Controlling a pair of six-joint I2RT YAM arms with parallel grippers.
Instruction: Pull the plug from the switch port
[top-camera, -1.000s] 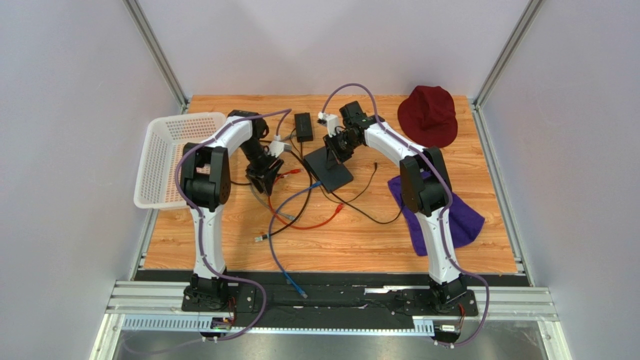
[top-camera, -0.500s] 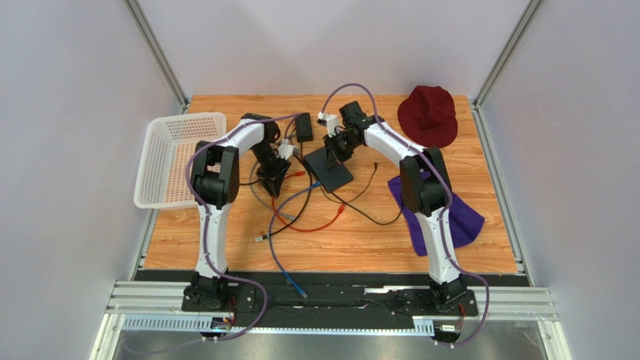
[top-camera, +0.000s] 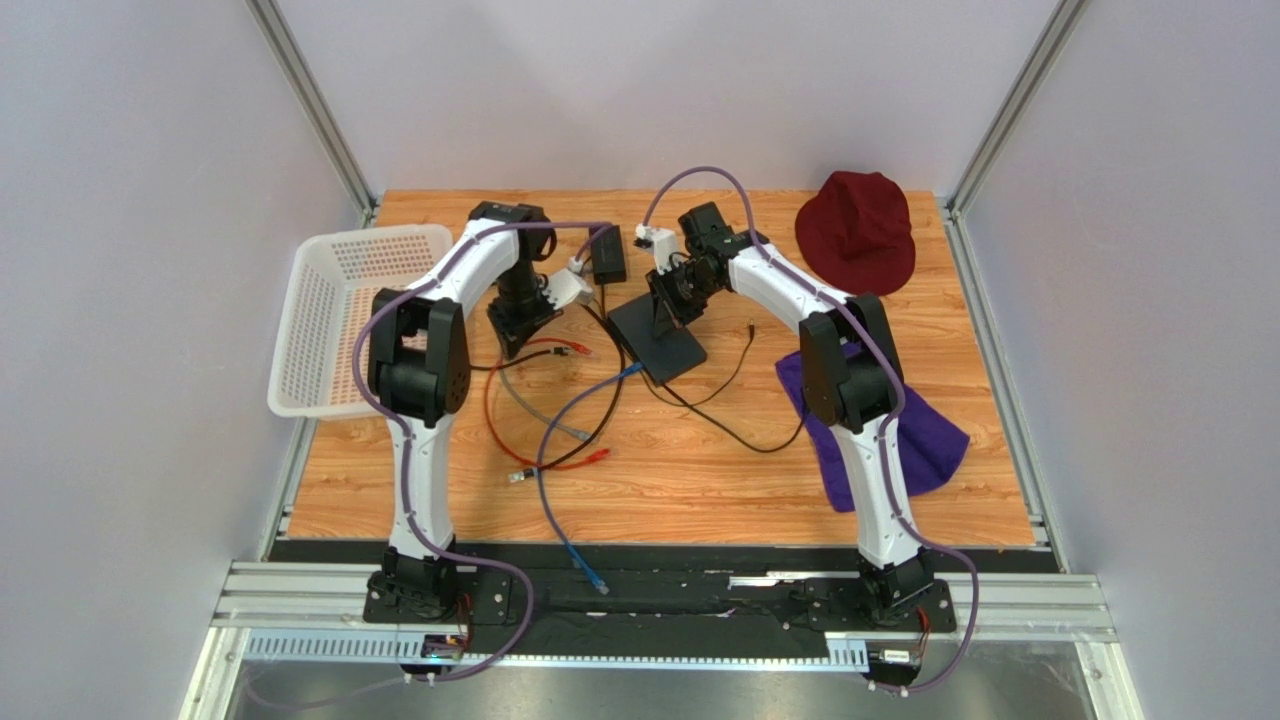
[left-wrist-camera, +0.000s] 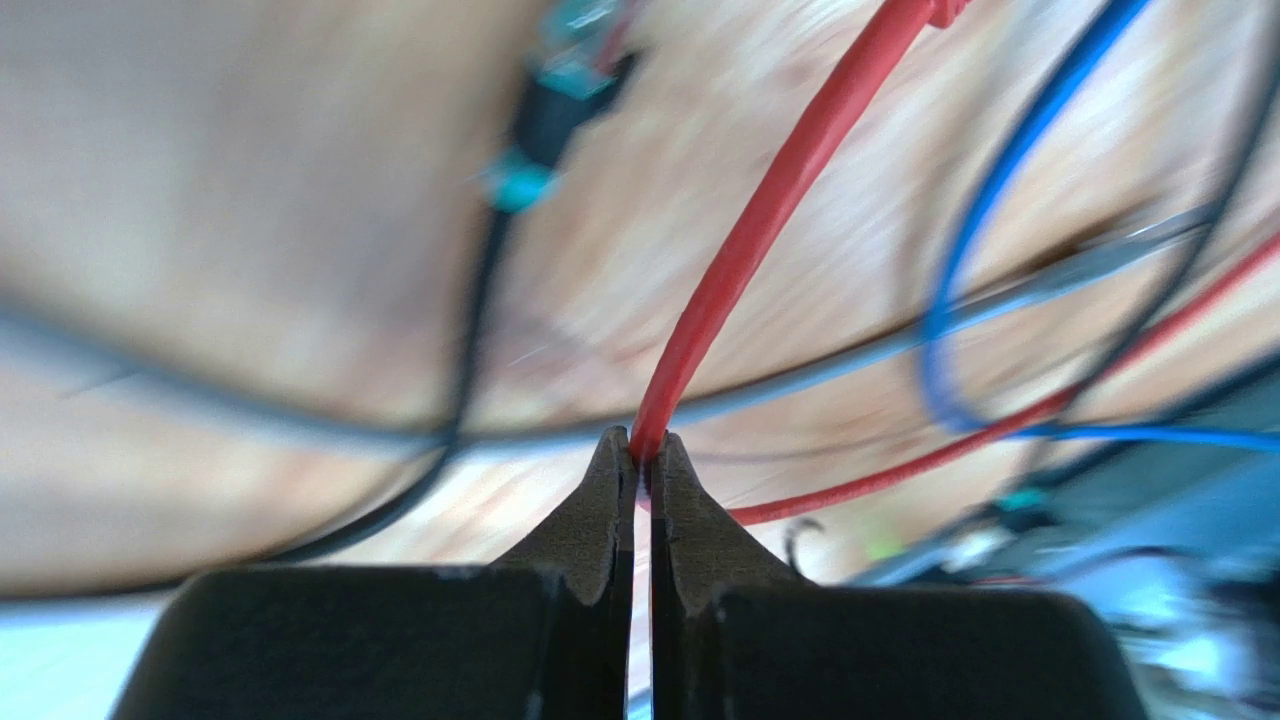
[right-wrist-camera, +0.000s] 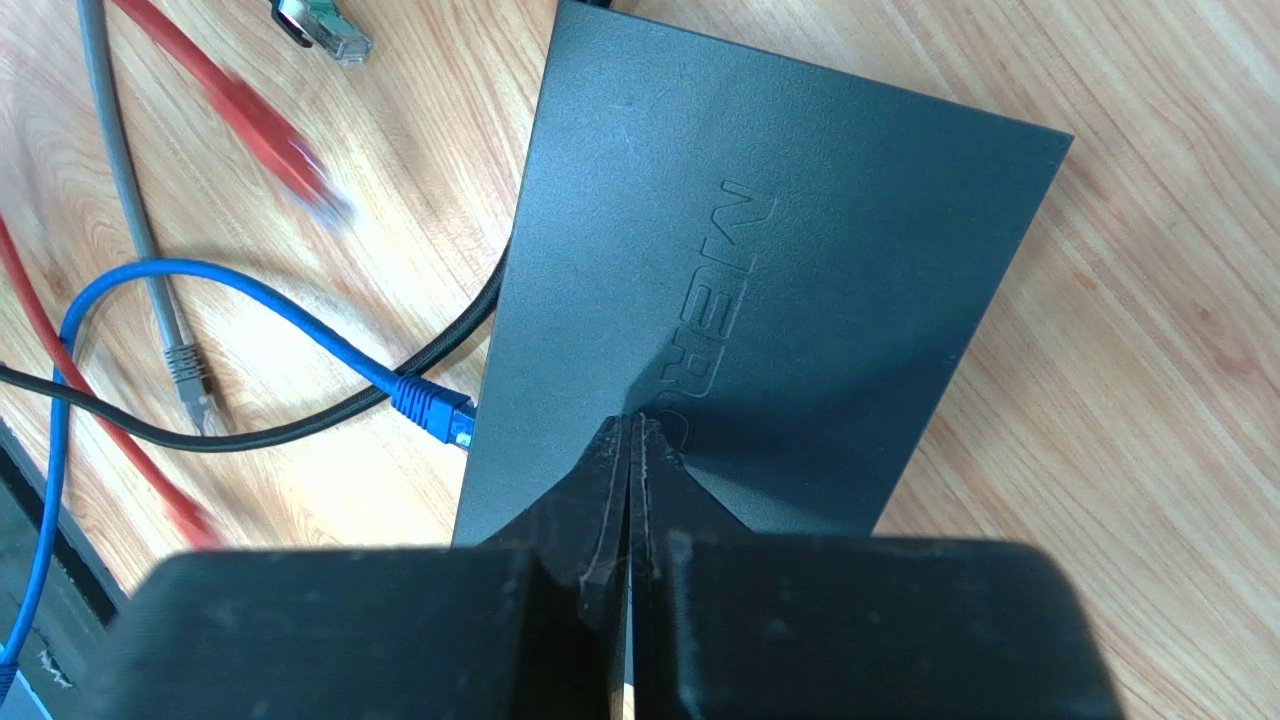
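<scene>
Drawn toward the worktop's (top-camera: 706, 495) far-left corner, the left pincer (left-wrist-camera: 640, 447) grips the red cable (left-wrist-camera: 763, 225); snagging could tug the switch (right-wrist-camera: 842, 255) from under the closed right pincer (right-wrist-camera: 631, 428).

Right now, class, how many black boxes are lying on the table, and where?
2. The flat switch lies mid-table beneath the right gripper; the smaller adapter brick lies beyond it, towards the far edge. Another could be hidden from view.
</scene>
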